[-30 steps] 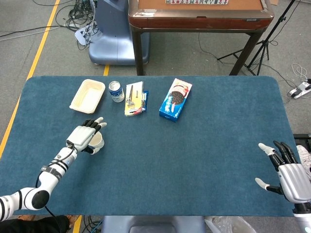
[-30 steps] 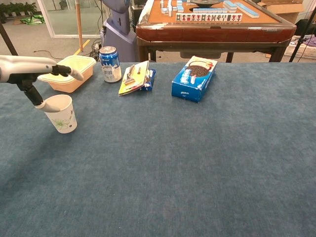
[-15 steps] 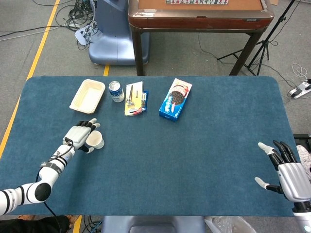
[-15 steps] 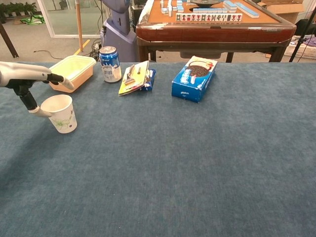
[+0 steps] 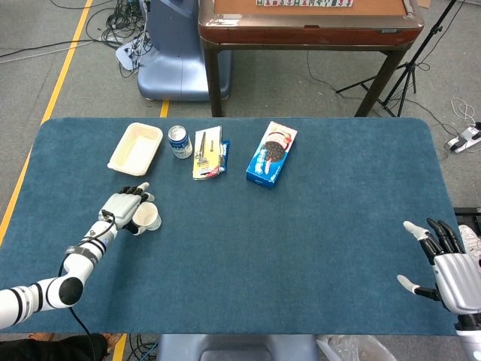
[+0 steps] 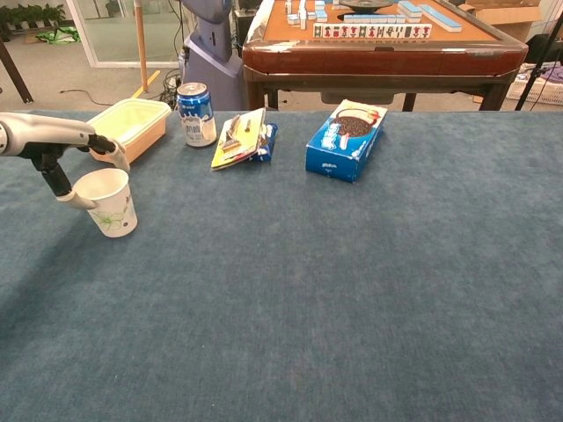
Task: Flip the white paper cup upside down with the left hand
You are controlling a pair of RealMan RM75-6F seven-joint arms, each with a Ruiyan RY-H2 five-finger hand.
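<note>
The white paper cup [image 6: 107, 202] with a green flower print stands upright, mouth up, near the table's left edge; it also shows as the cup [image 5: 151, 219] in the head view. My left hand [image 5: 125, 207] is at its left side. Its thumb [image 6: 74, 200] touches the cup's left wall just under the rim, and a curled finger [image 6: 116, 156] comes down at the rim's back, but the hand has not yet closed on the cup. My right hand [image 5: 449, 265] hovers at the table's front right corner with its fingers spread and nothing in them.
Behind the cup are a cream plastic tray [image 6: 132, 127], a blue drink can [image 6: 196, 113], a yellow packet with a clip [image 6: 241, 136] and a blue cookie box [image 6: 347, 139]. A mahjong table [image 6: 387, 40] stands beyond the far edge.
My left hand drew back to the left of the cup, then its fingers curled down toward the rim and the thumb came back against the wall. The cup and the right hand stayed put.
</note>
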